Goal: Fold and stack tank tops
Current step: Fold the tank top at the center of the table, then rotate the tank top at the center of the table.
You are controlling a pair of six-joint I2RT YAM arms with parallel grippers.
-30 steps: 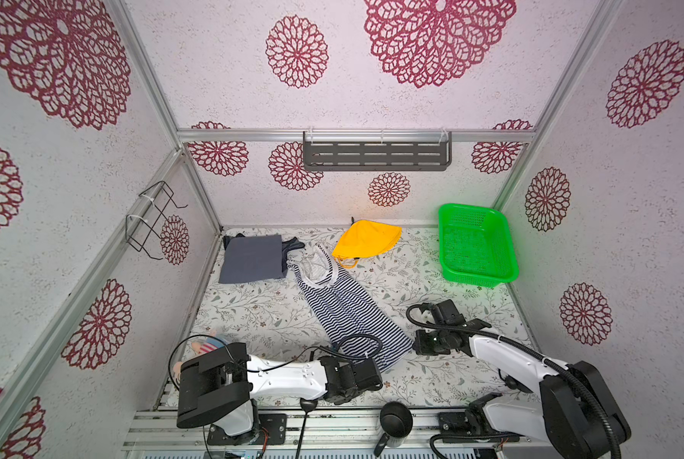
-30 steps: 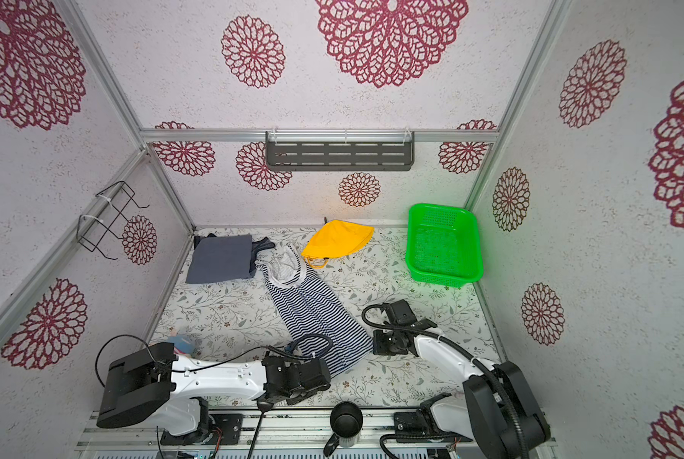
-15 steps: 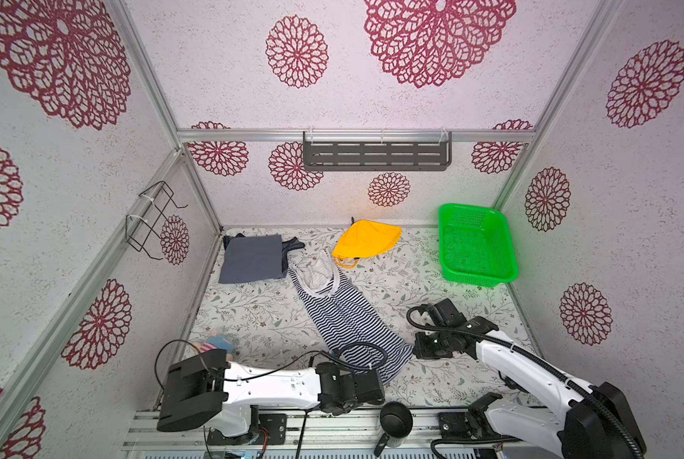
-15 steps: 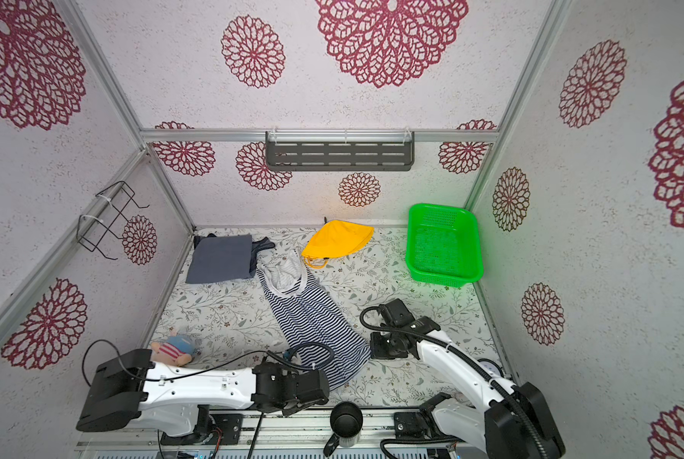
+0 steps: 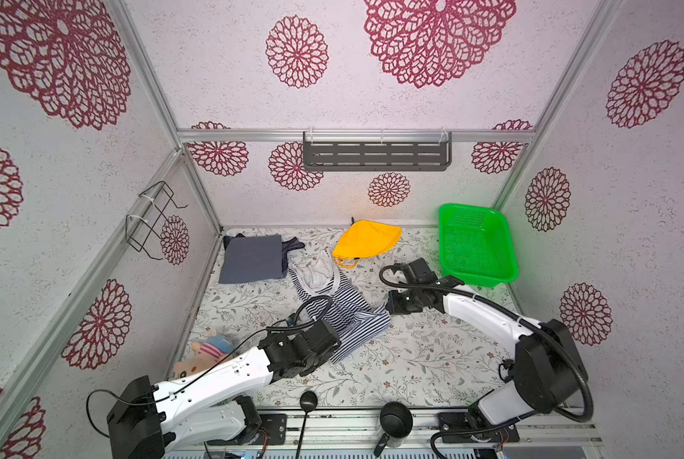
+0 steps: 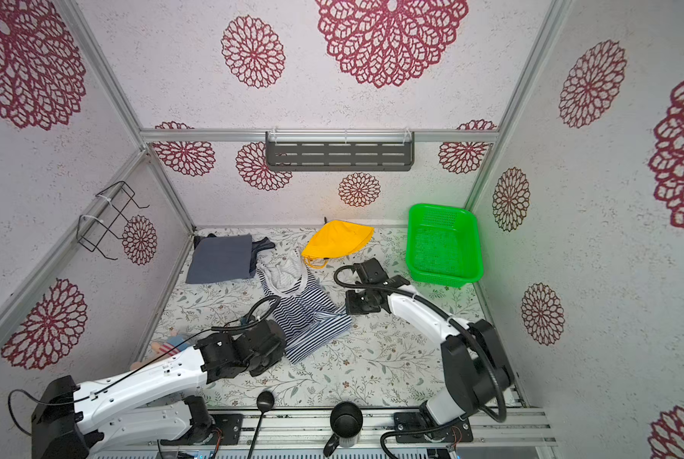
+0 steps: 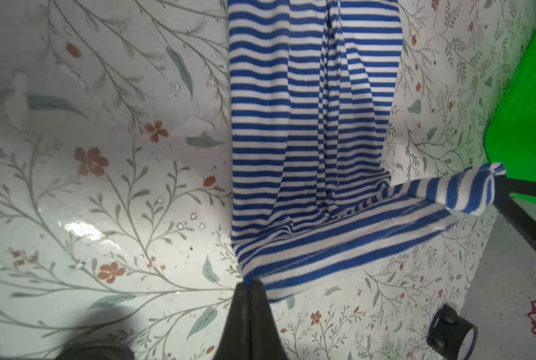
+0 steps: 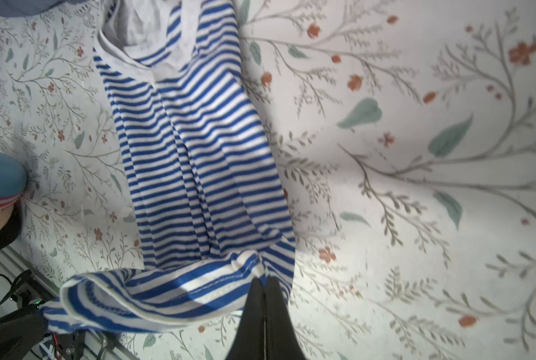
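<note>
A navy-and-white striped tank top (image 5: 342, 306) lies stretched along the middle of the floral tabletop (image 5: 423, 357), with its neckline toward the far edge. The left gripper (image 7: 250, 284) has its jaws closed on one hem corner. The right gripper (image 8: 265, 282) has its jaws closed on the opposite hem corner, which is raised off the tabletop. A folded grey-blue tank top (image 5: 251, 259) rests in the far left corner. A yellow hat (image 5: 368, 240) sits by the far edge, and a green basket (image 5: 481, 280) is in the far right corner.

Right hand (image 8: 264, 281) pinching striped tank top (image 8: 198, 156) hem
</note>
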